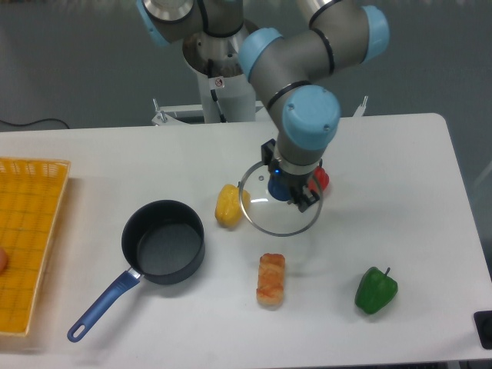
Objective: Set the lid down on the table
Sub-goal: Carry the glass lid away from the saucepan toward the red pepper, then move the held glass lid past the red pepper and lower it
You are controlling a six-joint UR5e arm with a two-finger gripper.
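The lid (270, 212), a clear glass disc with a thin metal rim, hangs above the white table (400, 192) near its middle. My gripper (287, 189) is shut on the lid's blue centre knob and points straight down. The lid's left edge overlaps the yellow pepper (228, 206) in this view. The arm's wrist hides most of the knob and part of the red pepper (321, 178) behind it.
A dark saucepan (162, 241) with a blue handle sits left of the lid. A piece of orange-brown food (270, 278) lies in front, a green pepper (376, 289) at front right. The yellow mesh tray (26, 238) fills the left edge.
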